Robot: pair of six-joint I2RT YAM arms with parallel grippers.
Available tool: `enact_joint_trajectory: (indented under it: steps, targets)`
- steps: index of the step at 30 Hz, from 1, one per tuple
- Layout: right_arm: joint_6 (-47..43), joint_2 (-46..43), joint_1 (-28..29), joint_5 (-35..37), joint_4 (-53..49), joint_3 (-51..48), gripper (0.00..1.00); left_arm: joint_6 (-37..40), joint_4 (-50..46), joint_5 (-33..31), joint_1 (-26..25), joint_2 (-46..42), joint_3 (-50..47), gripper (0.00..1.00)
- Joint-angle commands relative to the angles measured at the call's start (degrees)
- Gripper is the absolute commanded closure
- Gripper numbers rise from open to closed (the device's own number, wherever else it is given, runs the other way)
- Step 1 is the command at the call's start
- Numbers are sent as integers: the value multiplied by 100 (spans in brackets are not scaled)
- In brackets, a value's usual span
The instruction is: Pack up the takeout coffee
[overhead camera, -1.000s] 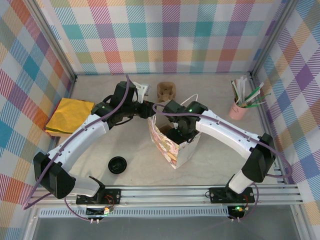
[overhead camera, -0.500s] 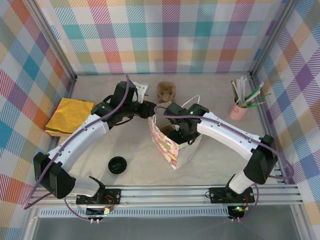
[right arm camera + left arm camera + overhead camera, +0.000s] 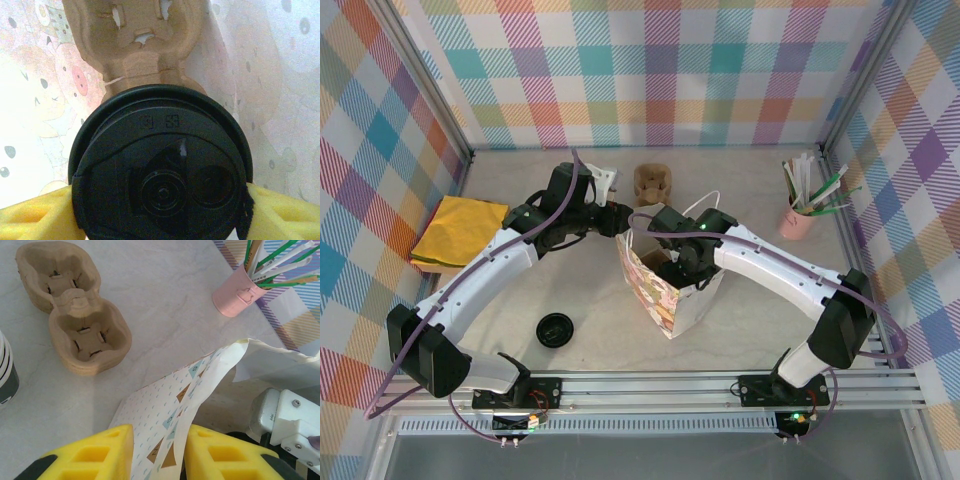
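Down inside paper bag, takeout coffee

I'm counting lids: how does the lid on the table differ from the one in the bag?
The table lid lies flat and untouched; the bag lid is held by the right gripper. The table lid is in the open; the bag lid hides part of a cardboard carrier. Both are round and black.

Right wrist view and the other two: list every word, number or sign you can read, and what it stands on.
Coffee, lid: two small raised marks near the rim, too faint to read.
Bag: printed shapes, no words.
Pink cup: no writing to be seen.
Camera on the right arm: small lettering, seemingly "intel".
White paper sticks: small print, too faint to read.
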Motion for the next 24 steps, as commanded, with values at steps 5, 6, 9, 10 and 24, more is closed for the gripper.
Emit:
enact_joint_trajectory:
  steps: [5, 6, 9, 10, 24]
  targets:
    - [73, -110, 41, -48, 7, -133, 30, -28, 70, -78, 20, 27, -12, 68]
    - [69, -108, 45, -57, 11, -133, 30, -29, 70, -79, 22, 32, -9, 68]
    - [83, -110, 46, -52, 18, -162, 30, -33, 70, -76, 20, 44, -6, 68]
    - [76, -110, 46, -50, 28, -177, 30, -29, 65, -62, 20, 49, 5, 68]
    - [74, -149, 46, -23, 104, -289, 30, -24, 70, -62, 20, 58, 18, 68]
